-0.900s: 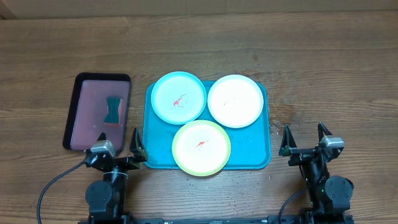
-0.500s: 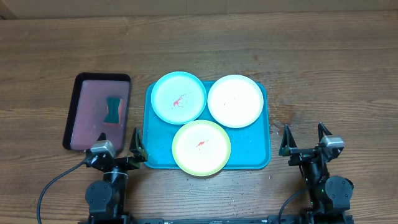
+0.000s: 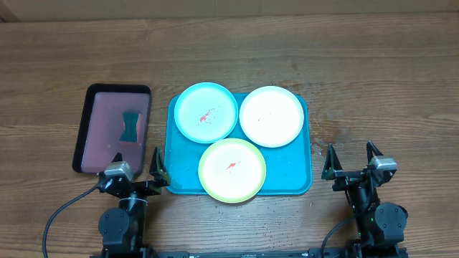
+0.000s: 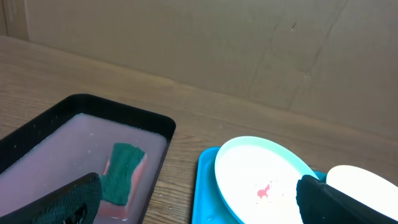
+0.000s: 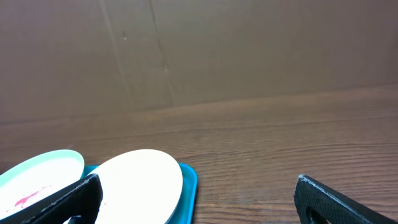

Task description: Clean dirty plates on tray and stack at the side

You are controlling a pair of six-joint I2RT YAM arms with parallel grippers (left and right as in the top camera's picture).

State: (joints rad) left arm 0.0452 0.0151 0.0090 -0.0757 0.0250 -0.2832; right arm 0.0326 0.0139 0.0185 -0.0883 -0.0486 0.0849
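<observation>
Three plates lie on the turquoise tray (image 3: 301, 183): a light blue plate (image 3: 206, 112) with a red smear at the back left, a white plate (image 3: 271, 116) at the back right, and a lime-green rimmed plate (image 3: 232, 170) with a small red smear in front. The left wrist view shows the light blue plate (image 4: 261, 180) and the tray's corner (image 4: 204, 186). The right wrist view shows the white plate (image 5: 140, 183) and tray edge (image 5: 188, 186). My left gripper (image 3: 136, 161) stands open near the tray's front left corner. My right gripper (image 3: 351, 158) stands open right of the tray. Neither holds anything.
A dark tray (image 3: 87, 129) with pinkish liquid and a teal sponge (image 3: 130, 126) sits left of the turquoise tray; the left wrist view shows the sponge (image 4: 121, 171) too. Bare wooden table lies to the right (image 3: 387, 100). A brown wall (image 5: 249, 50) stands behind.
</observation>
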